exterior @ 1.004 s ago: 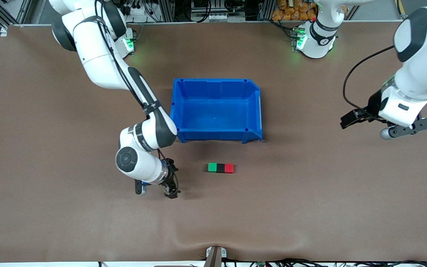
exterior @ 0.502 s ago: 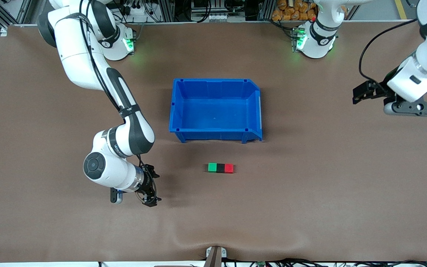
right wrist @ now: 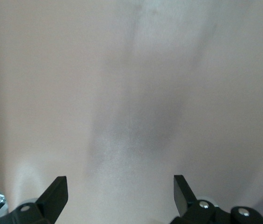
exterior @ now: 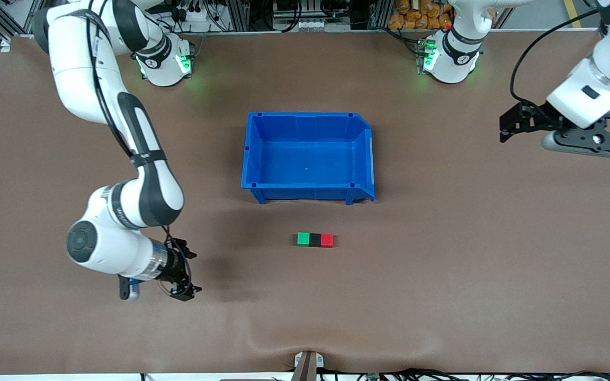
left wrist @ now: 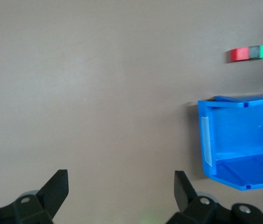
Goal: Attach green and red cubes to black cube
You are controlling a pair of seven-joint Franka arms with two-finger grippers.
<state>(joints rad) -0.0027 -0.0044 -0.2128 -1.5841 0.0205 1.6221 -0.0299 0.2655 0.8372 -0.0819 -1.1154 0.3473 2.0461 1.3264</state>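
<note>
Only left wrist view shows cubes (left wrist: 251, 52), right sees bare table (right wrist: 131, 93), both claws (left wrist: 121, 189) (right wrist: 121, 192) open, empty.

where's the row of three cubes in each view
Front view: the row of three cubes lies on the table, nearer the camera than the blue bin.
Left wrist view: the row sits in the upper corner, apart from the bin.
Right wrist view: not in it.
Shared landmark: the blue bin.

White arms, black joint bands, black tools, green-lit bases
</note>
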